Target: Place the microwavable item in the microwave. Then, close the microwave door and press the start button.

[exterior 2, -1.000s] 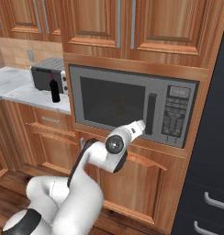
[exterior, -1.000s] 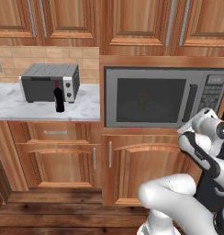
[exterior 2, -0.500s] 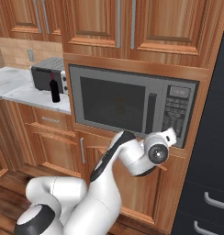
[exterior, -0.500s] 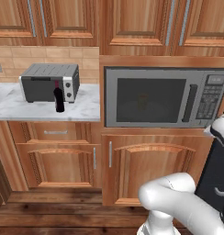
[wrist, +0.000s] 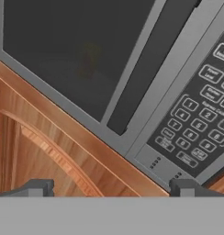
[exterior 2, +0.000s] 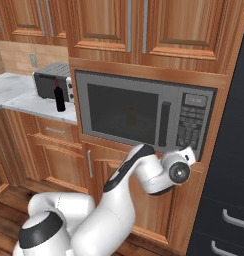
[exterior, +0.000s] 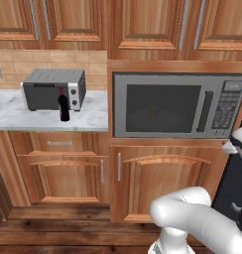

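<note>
The microwave (exterior: pixel 177 105) has its door (exterior 2: pixel 128 112) shut, the dark bar handle (wrist: pixel 150 59) upright beside the keypad (wrist: pixel 196 128). Behind the dark window a faint yellowish shape shows, the microwavable item (exterior: pixel 153 110), also dim in the hand view (wrist: pixel 87 59). My gripper (wrist: pixel 113 188) is open with nothing between its fingers, and it faces the microwave's lower right corner, just below the handle's end and the keypad. From the right base view, the gripper (exterior 2: pixel 188 154) sits against the microwave's bottom edge under the keypad (exterior 2: pixel 190 125).
A grey toaster oven (exterior: pixel 53 89) and a dark wine bottle (exterior: pixel 64 104) stand on the marble counter (exterior: pixel 24 116) to the left. Wooden cabinet doors (exterior: pixel 162 183) lie below the microwave. A dark tall unit with drawer handles (exterior 2: pixel 229 200) stands at the right.
The arm has swung right, from the lower end of the microwave's handle to the microwave's lower right corner under the keypad. The gripper stayed open.
</note>
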